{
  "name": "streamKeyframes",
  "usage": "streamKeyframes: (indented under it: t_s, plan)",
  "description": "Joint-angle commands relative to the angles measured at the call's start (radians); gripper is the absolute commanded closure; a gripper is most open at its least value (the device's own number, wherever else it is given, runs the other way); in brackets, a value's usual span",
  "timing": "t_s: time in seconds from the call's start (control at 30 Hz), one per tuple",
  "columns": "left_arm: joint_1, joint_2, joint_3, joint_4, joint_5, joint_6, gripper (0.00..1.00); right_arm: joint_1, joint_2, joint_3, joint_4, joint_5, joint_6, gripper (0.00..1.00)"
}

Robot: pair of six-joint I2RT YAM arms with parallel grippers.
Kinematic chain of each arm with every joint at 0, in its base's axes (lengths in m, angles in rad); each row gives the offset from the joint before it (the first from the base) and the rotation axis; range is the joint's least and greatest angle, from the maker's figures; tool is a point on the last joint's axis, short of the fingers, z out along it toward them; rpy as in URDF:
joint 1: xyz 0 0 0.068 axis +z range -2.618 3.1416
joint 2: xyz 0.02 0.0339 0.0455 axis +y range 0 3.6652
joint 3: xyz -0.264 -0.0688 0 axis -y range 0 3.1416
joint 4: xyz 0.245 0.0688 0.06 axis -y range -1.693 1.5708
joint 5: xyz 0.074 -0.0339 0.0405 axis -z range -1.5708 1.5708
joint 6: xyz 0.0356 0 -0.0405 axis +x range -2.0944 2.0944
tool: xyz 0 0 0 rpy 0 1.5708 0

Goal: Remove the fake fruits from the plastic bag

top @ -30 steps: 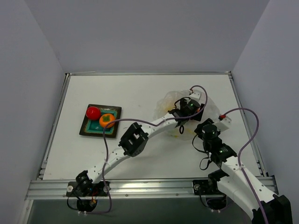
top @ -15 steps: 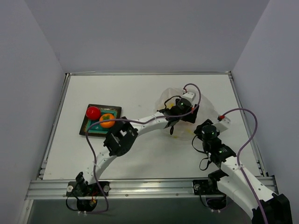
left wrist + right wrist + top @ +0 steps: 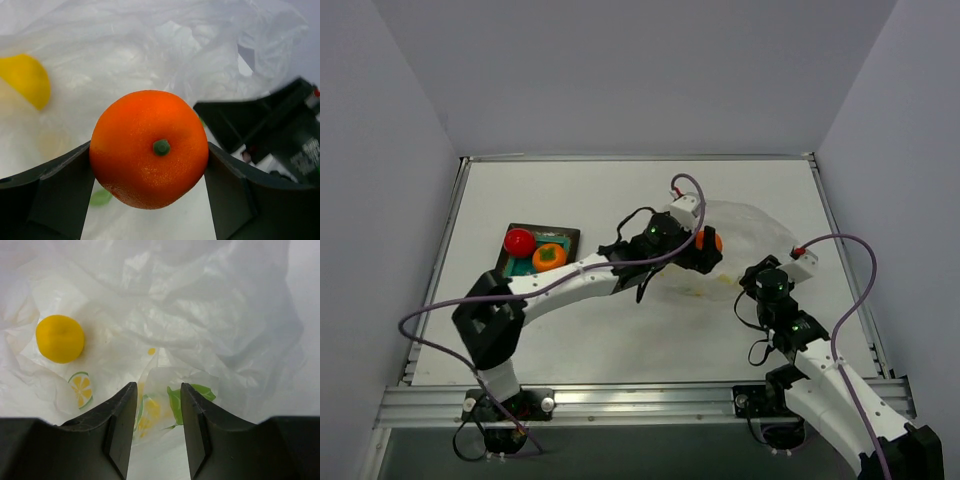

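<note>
My left gripper is shut on an orange fruit with a green stem dot and holds it at the left edge of the plastic bag. In the left wrist view the fruit fills the gap between both fingers. A yellow fruit lies inside the bag; it also shows in the left wrist view. My right gripper rests at the bag's near edge. In its wrist view its jaws stand narrowly apart with a fold of bag between them. A lemon-slice piece and a green leaf piece show through the plastic.
A dark square plate at the left holds a red fruit and an orange fruit with green calyx. Grey walls enclose the table on three sides. The left arm's link and purple cable stretch across the middle.
My left gripper has drawn back leftward out of the bag with the orange fruit in it, and its elbow has swung left. The bag has flattened. The right arm has barely moved.
</note>
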Motion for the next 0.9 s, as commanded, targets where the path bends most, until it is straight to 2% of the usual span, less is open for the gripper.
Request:
streamKeyframes:
  t_s: [0.0,0.03,0.1,0.13,0.2,0.23,0.3,0.33,0.4,0.43,0.53,0.57,0.67,0.87]
  plan:
    - [0.005,-0.219,-0.155,0.091,-0.034,0.028,0.55,-0.011,0.005,0.018,0.013,0.016,-0.024,0.64]
    - [0.005,-0.325,-0.204,0.086,-0.055,0.039,0.55,-0.012,0.004,0.016,0.013,0.016,-0.028,0.64]
    - [0.002,-0.436,-0.345,0.02,-0.136,0.062,0.55,-0.017,-0.001,0.01,0.013,0.013,-0.041,0.64]
    - [0.004,-0.546,-0.388,-0.015,-0.255,0.064,0.55,-0.017,-0.004,0.007,0.014,0.001,-0.044,0.63]
    - [0.017,-0.693,-0.503,-0.173,-0.401,0.015,0.55,-0.019,-0.007,-0.001,0.022,-0.014,-0.045,0.63]
    - [0.061,-0.736,-0.539,-0.222,-0.487,-0.01,0.56,-0.02,-0.007,-0.008,0.031,-0.016,-0.047,0.63]
    - [0.115,-0.863,-0.644,-0.325,-0.523,-0.077,0.56,-0.022,-0.004,-0.01,0.036,-0.019,-0.054,0.63]
    - [0.166,-0.898,-0.669,-0.368,-0.601,-0.103,0.56,-0.023,-0.004,-0.012,0.04,-0.025,-0.058,0.63]
    - [0.22,-0.982,-0.734,-0.484,-0.661,-0.18,0.56,-0.023,-0.004,-0.015,0.048,-0.028,-0.062,0.63]
    - [0.291,-1.001,-0.754,-0.501,-0.673,-0.194,0.56,-0.025,-0.003,-0.019,0.054,-0.033,-0.065,0.63]
    - [0.402,-1.037,-0.82,-0.483,-0.615,-0.221,0.56,-0.026,0.005,-0.024,0.066,-0.04,-0.07,0.63]
    - [0.472,-1.034,-0.829,-0.457,-0.579,-0.223,0.56,-0.026,0.008,-0.028,0.071,-0.047,-0.071,0.63]
    - [0.568,-0.995,-0.854,-0.417,-0.583,-0.252,0.56,-0.025,0.017,-0.035,0.083,-0.048,-0.071,0.62]
    - [0.675,-0.889,-0.875,-0.308,-0.604,-0.287,0.55,-0.025,0.022,-0.042,0.098,-0.051,-0.073,0.62]
